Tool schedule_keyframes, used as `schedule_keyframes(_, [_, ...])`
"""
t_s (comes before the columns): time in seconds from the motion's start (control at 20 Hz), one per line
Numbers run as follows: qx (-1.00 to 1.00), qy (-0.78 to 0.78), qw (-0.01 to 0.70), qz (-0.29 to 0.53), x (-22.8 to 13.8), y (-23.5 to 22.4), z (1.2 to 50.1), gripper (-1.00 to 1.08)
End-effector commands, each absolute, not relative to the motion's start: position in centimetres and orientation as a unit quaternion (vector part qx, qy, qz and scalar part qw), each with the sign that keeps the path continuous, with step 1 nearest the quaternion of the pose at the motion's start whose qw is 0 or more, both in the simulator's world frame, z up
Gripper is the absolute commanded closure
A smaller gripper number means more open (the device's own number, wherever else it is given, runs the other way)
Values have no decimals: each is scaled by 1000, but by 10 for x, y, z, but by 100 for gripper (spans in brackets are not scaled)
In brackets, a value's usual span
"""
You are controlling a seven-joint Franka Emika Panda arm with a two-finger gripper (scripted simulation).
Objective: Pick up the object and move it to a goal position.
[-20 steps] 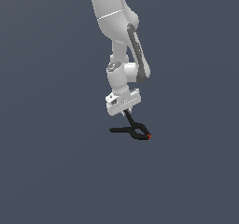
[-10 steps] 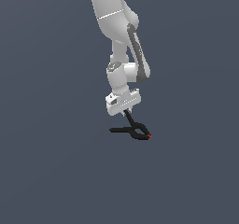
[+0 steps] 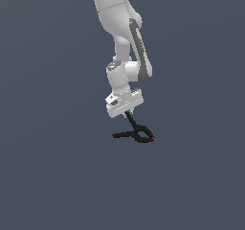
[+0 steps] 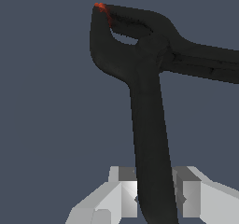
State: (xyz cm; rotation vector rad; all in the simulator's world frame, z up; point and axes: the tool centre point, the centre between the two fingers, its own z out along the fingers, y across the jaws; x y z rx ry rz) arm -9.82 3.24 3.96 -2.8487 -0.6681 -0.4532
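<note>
White Panda arm (image 3: pixel 119 28) comes down from the top of the exterior view, wrist pointed downward. The claw (image 3: pixel 128 113) sits at its lower end, closed on one handle of the black spring clamp (image 3: pixel 136 132). In the wrist view that handle runs straight up between the two pale grey fingers (image 4: pixel 123 190), both pads touching it, one on each side; the claw (image 4: pixel 156 197) is clamped on the clamp (image 4: pixel 144 78).

Clamp position, relative to the claw: directly below it, hanging from the held handle. The gripped handle slants up into the fingers. The second handle sticks out roughly level toward the exterior view's left, so the two form a V. The looped jaw end is on the far side from that handle, toward the exterior view's right, ending in a tiny red tip (image 3: pixel 152 139). In the wrist view the red tip (image 4: pixel 101 7) is at the end of the loop farthest from the fingers, with a small gap inside the loop visible.

Background is flat dark grey-blue everywhere; cannot tell whether the clamp touches any surface or hangs free below the claw.
</note>
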Motion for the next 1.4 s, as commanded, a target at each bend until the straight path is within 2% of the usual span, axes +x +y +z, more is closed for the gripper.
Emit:
schedule_keyframes(0.0, [-958,-225,89,-153,-95,26,51,108])
schedule_keyframes(1.35, [-958,-226,89,-153,-43,-87,258,108])
